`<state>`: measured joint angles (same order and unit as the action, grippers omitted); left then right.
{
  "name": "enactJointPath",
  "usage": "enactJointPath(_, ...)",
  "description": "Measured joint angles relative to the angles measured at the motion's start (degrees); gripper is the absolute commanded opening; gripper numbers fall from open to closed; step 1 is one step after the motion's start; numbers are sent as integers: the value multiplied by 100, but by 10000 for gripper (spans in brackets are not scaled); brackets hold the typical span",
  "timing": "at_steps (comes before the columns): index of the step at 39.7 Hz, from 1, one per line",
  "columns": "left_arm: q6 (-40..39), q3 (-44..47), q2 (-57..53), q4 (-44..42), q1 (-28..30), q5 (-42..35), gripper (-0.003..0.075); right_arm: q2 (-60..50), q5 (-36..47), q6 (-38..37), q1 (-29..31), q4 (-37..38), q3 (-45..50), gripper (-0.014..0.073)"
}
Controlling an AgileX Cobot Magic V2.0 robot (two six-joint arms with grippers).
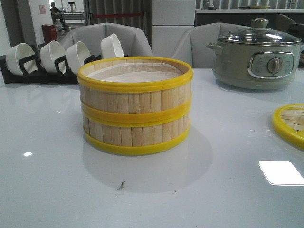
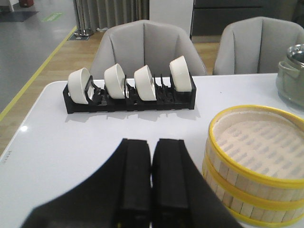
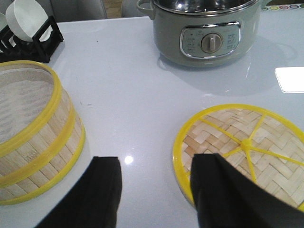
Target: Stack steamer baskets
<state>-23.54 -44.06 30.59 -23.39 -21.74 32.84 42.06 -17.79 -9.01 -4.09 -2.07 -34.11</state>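
Two steamer baskets (image 1: 135, 107) of pale bamboo slats with yellow rims stand stacked, one on the other, in the middle of the table. White paper lines the top one. The stack also shows in the left wrist view (image 2: 254, 164) and the right wrist view (image 3: 33, 130). My left gripper (image 2: 152, 164) is shut and empty, above the table beside the stack. My right gripper (image 3: 156, 183) is open and empty, over bare table between the stack and the lid. Neither gripper shows in the front view.
A flat woven-bamboo lid (image 3: 244, 145) with a yellow rim lies at the right, partly shown in the front view (image 1: 290, 124). A grey electric cooker (image 1: 256, 56) stands at the back right. A black rack of white bowls (image 1: 52, 59) stands at the back left.
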Motion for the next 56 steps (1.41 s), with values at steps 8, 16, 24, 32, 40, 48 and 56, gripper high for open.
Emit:
enactJointPath(8, 380, 51, 0, 0, -228, -140, 88, 0, -14, 0, 0, 0, 0, 442)
enactJointPath(16, 427, 51, 0, 0, -240, -236, 88, 0, -14, 0, 0, 0, 0, 442)
enactJointPath(24, 427, 51, 0, 0, -240, -236, 87, 0, -14, 0, 0, 0, 0, 442)
enactJointPath(32, 427, 51, 0, 0, -240, -236, 87, 0, -14, 0, 0, 0, 0, 442)
enactJointPath(40, 427, 51, 0, 0, -240, -236, 87, 0, -14, 0, 0, 0, 0, 442)
enactJointPath(48, 427, 51, 0, 0, -240, -236, 87, 0, -29, 0, 0, 0, 0, 353)
enactJointPath(56, 427, 51, 0, 0, -240, -236, 87, 0, -260, 0, 0, 0, 0, 211)
